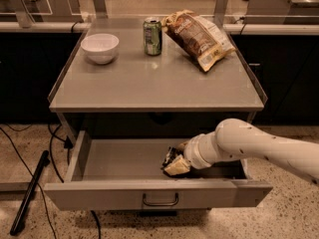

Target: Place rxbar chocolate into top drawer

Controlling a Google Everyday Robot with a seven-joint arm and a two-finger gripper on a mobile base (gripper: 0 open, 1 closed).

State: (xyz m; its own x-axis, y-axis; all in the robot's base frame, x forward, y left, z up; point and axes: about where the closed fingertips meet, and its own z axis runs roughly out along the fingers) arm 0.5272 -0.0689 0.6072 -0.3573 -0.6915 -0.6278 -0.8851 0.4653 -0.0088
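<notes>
gripper (pixel 175 164): low inside the open drawer (pixel 119 159), right of its middle and near the front panel. it reaches in from the right on the white arm (pixel 259 146).
gripper state: cannot tell whether it is clamped on the bar or has let go. the tip and the bar overlap in this view.
snack bar (pixel 169 157): dark wrapper at the gripper tip, within the drawer walls. whether it rests on the drawer floor cannot be told.
bar orientation: the visible part looks tilted, not flat. its long axis appears to run roughly front to back, with the far end raised. this is a low-confidence reading, as the gripper covers part of the bar.
drawer: pulled out below the table top (pixel 149 81), with a curved handle (pixel 160 200) centred on the front panel.
task done: the drawer is open and the bar is inside its outline.
task left (judged): confirm release so the bar lies flat on the floor, then lift the arm out, clear of the front panel and the table edge.
table top items: bowl (pixel 100 48) rear left, can (pixel 152 36) rear middle, chip bag (pixel 197 36) rear right. all are well apart from the gripper.
</notes>
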